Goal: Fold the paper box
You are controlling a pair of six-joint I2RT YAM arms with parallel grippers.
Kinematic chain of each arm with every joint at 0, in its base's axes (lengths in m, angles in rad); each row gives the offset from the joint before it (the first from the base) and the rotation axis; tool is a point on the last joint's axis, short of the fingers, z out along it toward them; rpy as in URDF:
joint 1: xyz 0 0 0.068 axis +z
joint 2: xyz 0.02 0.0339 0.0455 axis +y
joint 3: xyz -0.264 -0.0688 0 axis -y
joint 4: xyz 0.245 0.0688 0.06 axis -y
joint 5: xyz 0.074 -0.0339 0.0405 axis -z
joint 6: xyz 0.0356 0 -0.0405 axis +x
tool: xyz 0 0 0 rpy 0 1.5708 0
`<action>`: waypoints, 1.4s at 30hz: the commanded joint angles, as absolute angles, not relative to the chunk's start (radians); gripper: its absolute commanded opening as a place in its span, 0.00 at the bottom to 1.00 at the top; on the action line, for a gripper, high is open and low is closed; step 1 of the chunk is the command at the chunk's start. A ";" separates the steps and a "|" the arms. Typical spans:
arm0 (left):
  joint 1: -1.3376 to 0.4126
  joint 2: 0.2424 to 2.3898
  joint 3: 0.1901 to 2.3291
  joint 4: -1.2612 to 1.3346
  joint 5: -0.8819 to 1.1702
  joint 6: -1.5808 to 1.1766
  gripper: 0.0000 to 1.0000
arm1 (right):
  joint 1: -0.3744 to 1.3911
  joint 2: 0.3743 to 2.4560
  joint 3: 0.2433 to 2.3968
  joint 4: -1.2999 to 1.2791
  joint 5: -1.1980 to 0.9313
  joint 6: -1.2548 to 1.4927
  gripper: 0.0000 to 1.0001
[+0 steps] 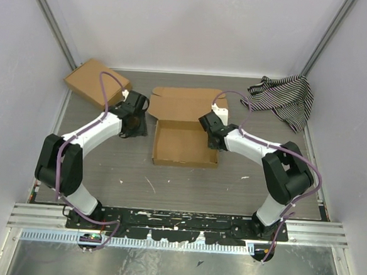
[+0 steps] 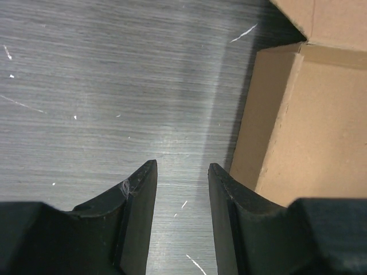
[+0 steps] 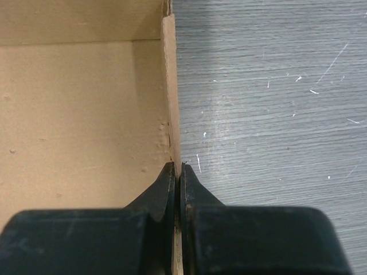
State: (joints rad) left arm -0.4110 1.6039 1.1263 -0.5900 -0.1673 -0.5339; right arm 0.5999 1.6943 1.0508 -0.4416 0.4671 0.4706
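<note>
Cardboard work in progress at mid-table: the paper box (image 1: 185,144) sits with its tray walls raised and its lid flap lying open toward the far side. The right gripper (image 3: 176,172) is clenched on the tray's right wall, apparently to keep it upright. The left gripper (image 2: 180,169) hovers released over the table (image 2: 86,86) just beside the left wall, seemingly ready to steady that side.

our left gripper (image 2: 182,164) hangs low, fingers spread apart; our right gripper (image 3: 177,165) pinches the paper box (image 3: 74,114) wall.
</note>
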 commanded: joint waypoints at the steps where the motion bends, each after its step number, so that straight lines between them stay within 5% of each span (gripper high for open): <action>1: -0.403 1.594 1.148 -0.533 -0.124 -0.533 0.48 | 0.586 1.686 1.000 -0.496 0.359 0.402 0.01; 20: -0.489 1.666 1.185 -0.562 -0.087 -0.538 0.48 | 0.626 1.731 1.062 -0.485 0.283 0.426 0.03; 26: -0.508 1.787 1.276 -0.632 -0.173 -0.503 0.47 | 0.627 1.789 1.116 -0.536 0.385 0.454 0.31; 31: -0.508 1.839 1.316 -0.670 -0.269 -0.482 0.44 | 0.625 1.866 1.182 -0.580 0.436 0.471 0.32; 34: -0.509 1.834 1.304 -0.669 -0.284 -0.484 0.34 | 0.626 1.870 1.186 -0.582 0.434 0.490 0.12; 36: -0.509 1.818 1.283 -0.655 -0.279 -0.487 0.17 | 0.626 1.861 1.181 -0.585 0.424 0.502 0.01; 38: -0.510 1.798 1.260 -0.641 -0.264 -0.491 0.01 | 0.625 1.847 1.171 -0.583 0.408 0.509 0.01; 42: -0.509 1.751 1.210 -0.616 -0.239 -0.501 0.00 | 0.626 1.794 1.136 -0.577 0.366 0.518 0.11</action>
State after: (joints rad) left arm -0.5167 1.8206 1.2560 -0.6205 -0.2230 -0.5014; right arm 0.6273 1.8469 1.1736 -0.5316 0.3927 0.4854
